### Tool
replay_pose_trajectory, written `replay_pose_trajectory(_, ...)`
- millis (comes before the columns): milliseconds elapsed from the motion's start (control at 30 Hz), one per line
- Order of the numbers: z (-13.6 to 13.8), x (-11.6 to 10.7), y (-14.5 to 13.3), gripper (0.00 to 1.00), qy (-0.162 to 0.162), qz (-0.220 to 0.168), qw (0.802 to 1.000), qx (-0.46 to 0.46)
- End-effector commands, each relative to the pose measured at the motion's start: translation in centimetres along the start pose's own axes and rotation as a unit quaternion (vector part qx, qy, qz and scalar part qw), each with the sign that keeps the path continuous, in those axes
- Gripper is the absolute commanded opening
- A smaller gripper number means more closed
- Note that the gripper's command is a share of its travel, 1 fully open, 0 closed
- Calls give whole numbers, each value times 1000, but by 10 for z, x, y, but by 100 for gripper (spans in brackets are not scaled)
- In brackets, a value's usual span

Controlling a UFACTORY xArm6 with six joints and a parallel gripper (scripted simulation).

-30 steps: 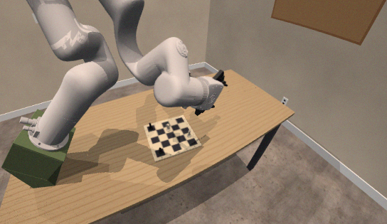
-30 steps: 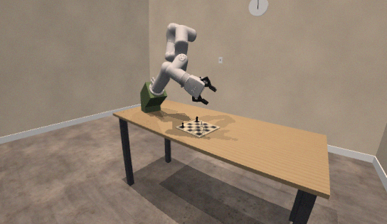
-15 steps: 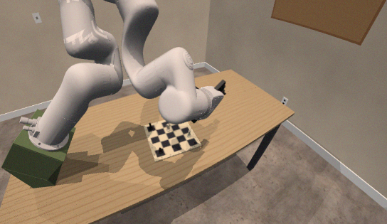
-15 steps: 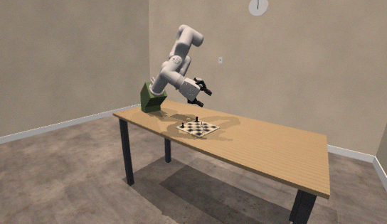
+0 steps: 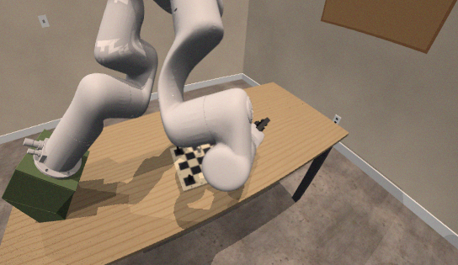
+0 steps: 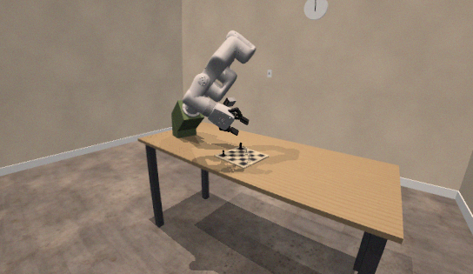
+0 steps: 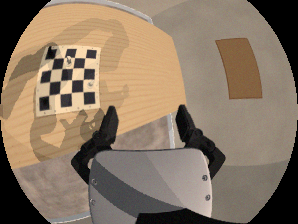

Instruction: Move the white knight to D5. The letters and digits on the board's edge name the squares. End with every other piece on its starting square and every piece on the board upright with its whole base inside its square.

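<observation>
My fingers, spread wide and grasping nothing, hang above the worktop [image 6: 330,183] just beside the chessboard [image 6: 242,156], on which small dark pieces stand.

- Illumination: even, moderately bright, from overhead.
- Shadows: soft-edged arm shadows on the tan wooden table [image 5: 295,118], around the small chequered chessboard [image 6: 242,157].
- Wrist view: circular fisheye, black surround, bending strongest toward the rim.
- Sharpness: all views soft, coarse.
</observation>
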State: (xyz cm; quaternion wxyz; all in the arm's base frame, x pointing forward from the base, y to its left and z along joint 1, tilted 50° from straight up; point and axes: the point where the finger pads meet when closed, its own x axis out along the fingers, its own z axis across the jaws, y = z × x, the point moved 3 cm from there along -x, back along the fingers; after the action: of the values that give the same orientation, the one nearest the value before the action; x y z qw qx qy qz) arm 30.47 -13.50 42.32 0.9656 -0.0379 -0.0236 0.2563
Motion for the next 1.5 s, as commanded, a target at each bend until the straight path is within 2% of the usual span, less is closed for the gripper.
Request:
replay_pose_trajectory(0,-14,-6,-13,100,20,51,998,25)
replay_pose_trajectory(67,-14,-6,-13,100,20,51,998,25)
replay_pose_trajectory(133,-33,-16,-27,100,43,98,992,65)
replay_pose_trajectory(233,-33,-16,-27,100,43,98,992,65)
replay_pose_trajectory(267,-44,-21,-34,100,54,122,988,85)
replay_pose_trajectory(333,-44,-21,-34,100,54,122,988,85)
replay_pose_trajectory(367,-54,-26,-41,100,66,145,982,104)
replay_pose_trajectory(400,-54,-26,-41,100,66,145,982,104)
replay_pose_trajectory(433,-64,-30,-48,100,77,169,975,124)
replay_pose_trajectory(500,-64,-30,-48,100,77,169,975,124)
replay_pose_trajectory(533,-74,-35,-55,100,88,192,967,143)
replay_pose_trajectory(633,-74,-35,-55,100,88,192,967,143)
replay_pose_trajectory(700,-94,-43,-69,100,110,235,949,180)
replay_pose_trajectory(767,-94,-43,-69,100,110,235,949,180)
replay_pose_trajectory(800,-103,-47,-75,100,119,255,939,197)
replay_pose_trajectory(867,-103,-47,-75,100,119,255,939,197)
replay_pose_trajectory(900,-113,-51,-81,100,129,274,929,213)
replay_pose_trajectory(933,-113,-51,-81,100,129,274,929,213)
replay_pose_trajectory(967,-121,-55,-86,100,138,292,919,228)
replay_pose_trajectory(1000,-121,-55,-86,100,138,292,919,228)
replay_pose_trajectory(1100,-137,-61,-96,100,153,324,898,255)
replay_pose_trajectory(1200,-137,-61,-96,100,153,324,898,255)
replay_pose_trajectory(1267,-149,-66,-104,100,165,348,881,275)
replay_pose_trajectory(1367,-155,-68,-108,100,171,359,872,285)
replay_pose_trajectory(1467,-168,-73,-116,100,183,383,853,305)
